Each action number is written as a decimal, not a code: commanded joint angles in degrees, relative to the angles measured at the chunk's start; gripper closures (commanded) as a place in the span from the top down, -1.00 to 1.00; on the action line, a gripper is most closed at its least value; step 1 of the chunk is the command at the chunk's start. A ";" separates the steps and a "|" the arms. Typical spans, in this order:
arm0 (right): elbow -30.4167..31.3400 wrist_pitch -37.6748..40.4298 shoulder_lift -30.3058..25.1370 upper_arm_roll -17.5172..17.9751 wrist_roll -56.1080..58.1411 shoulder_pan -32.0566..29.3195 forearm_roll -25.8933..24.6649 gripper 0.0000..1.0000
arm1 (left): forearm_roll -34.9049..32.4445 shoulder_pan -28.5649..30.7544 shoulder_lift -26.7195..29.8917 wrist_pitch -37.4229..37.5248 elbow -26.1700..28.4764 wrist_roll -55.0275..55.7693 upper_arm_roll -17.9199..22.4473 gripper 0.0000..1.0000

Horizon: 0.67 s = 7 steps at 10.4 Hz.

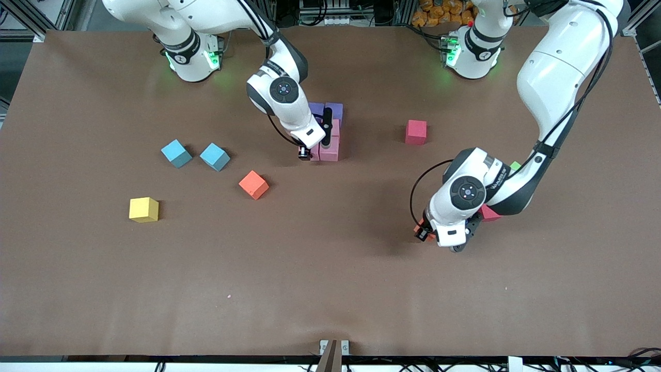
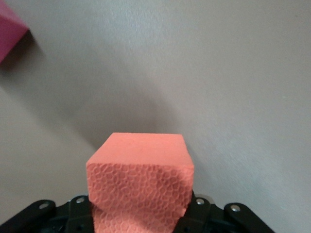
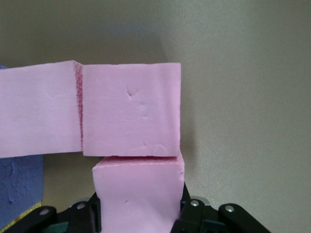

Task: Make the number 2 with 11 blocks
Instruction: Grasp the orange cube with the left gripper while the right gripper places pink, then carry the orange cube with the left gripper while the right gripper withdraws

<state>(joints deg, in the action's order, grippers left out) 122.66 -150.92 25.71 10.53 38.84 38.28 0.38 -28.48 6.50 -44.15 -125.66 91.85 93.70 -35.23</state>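
My right gripper [image 1: 309, 151] [image 3: 138, 209] is shut on a pink block [image 3: 138, 191]. That block's face is pressed against one of two pink blocks [image 3: 131, 114] [image 1: 330, 150] in the cluster at mid-table. Two purple blocks [image 1: 334, 110] sit at the cluster's edge farthest from the front camera. My left gripper [image 1: 424, 231] [image 2: 141, 216] is shut on an orange block [image 2: 141, 179], held over bare table toward the left arm's end. A second orange block [image 1: 253, 184] and a yellow block [image 1: 143, 209] lie loose toward the right arm's end.
Two light blue cubes [image 1: 176, 153] [image 1: 215, 156] lie beside the loose orange block. A dark pink block [image 1: 416, 132] sits alone between the cluster and the left arm. A red block [image 1: 489, 213] and a green one [image 1: 515, 166] peek out from under the left arm.
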 commanded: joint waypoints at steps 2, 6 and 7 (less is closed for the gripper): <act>-0.14 -2.89 1.62 -0.16 -1.23 0.65 -0.82 1.00 | 0.44 -0.08 1.61 1.38 0.52 8.23 -1.94 -0.10; 0.12 -2.10 0.13 -0.25 -0.79 0.48 -0.82 1.00 | 0.44 -1.66 1.61 3.56 0.61 15.70 -3.35 -0.09; 0.64 -0.54 -1.44 -0.51 -0.79 0.39 -0.82 1.00 | 0.44 -2.01 1.70 4.71 0.61 17.20 -3.87 -0.09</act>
<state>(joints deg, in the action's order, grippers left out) 122.54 -152.80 26.53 10.47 38.83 38.47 0.37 -28.46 5.14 -43.68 -123.23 91.91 108.17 -38.69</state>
